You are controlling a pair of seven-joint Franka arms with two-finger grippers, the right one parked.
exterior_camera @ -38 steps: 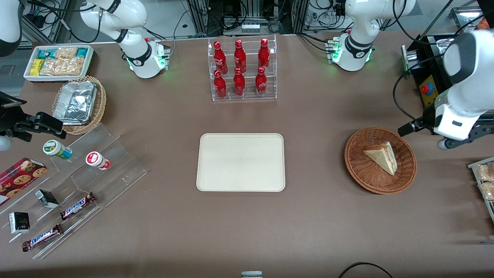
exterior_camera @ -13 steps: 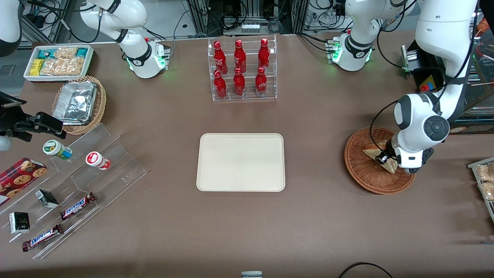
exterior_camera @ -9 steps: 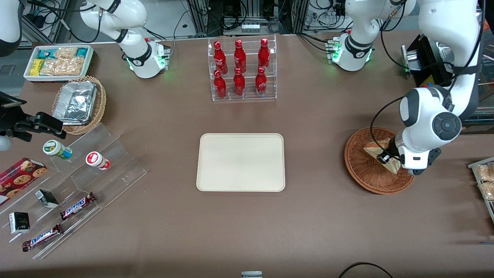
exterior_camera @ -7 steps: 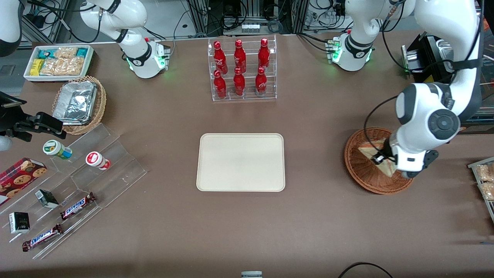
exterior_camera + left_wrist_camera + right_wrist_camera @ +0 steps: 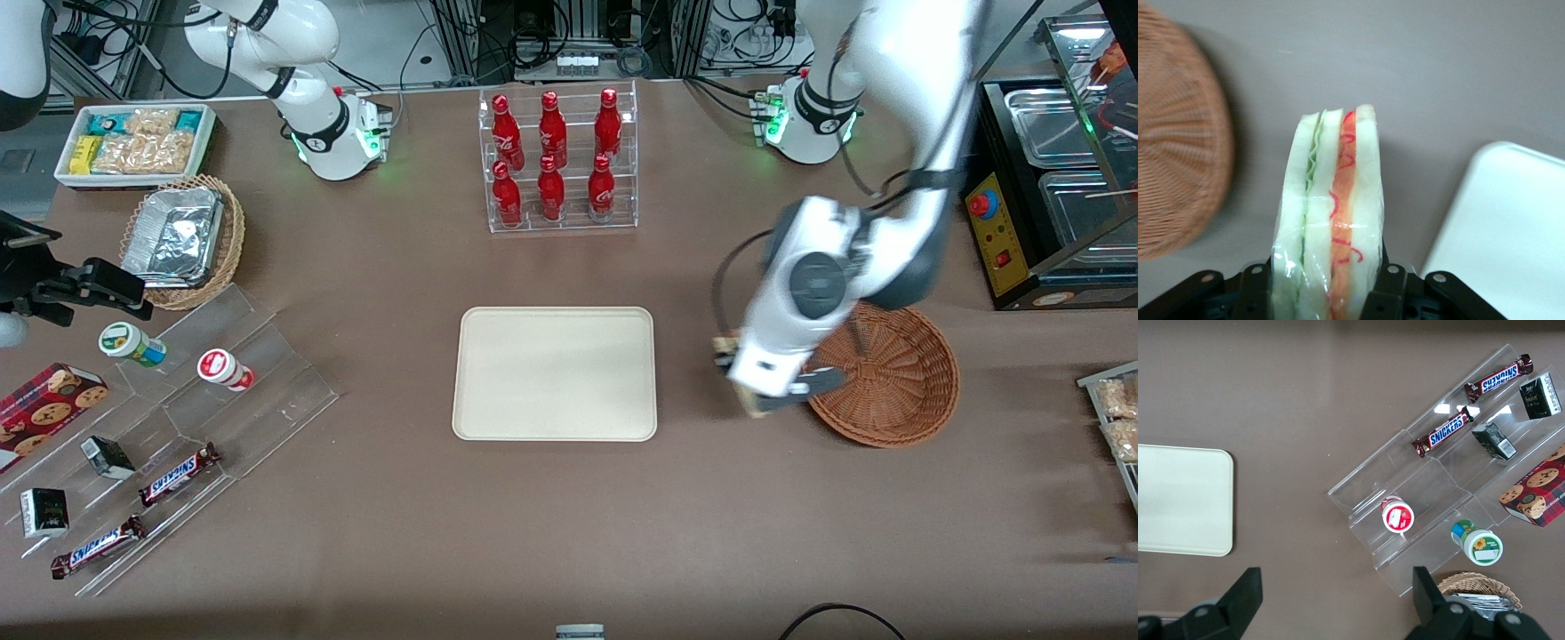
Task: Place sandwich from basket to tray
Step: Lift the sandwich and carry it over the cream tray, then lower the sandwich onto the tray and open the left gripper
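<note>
1. The gripper (image 5: pixel 1325 293) holds the sandwich (image 5: pixel 1331 220) tight between its two fingers (image 5: pixel 1386 293), one finger on each bread side.
2. The sandwich stands on its edge in the gripper. You can see white bread, a green layer and a red layer under clear wrap.
3. The sandwich is up in the air, out of the basket (image 5: pixel 898 373). It hangs over the bare brown table (image 5: pixel 711 498), between the basket and the tray (image 5: pixel 555 373).
4. In the front view the arm's big white wrist hides most of the sandwich (image 5: pixel 729 342). Only a small bit of it peeks out by the gripper (image 5: pixel 745 391).
5. The basket (image 5: pixel 1171 160) has nothing in it.
6. The tray (image 5: pixel 1511 227) has nothing on it, and it lies flat in the middle of the table.
7. A clear rack of red bottles (image 5: pixel 556 160) stands farther from the front camera than the tray.
</note>
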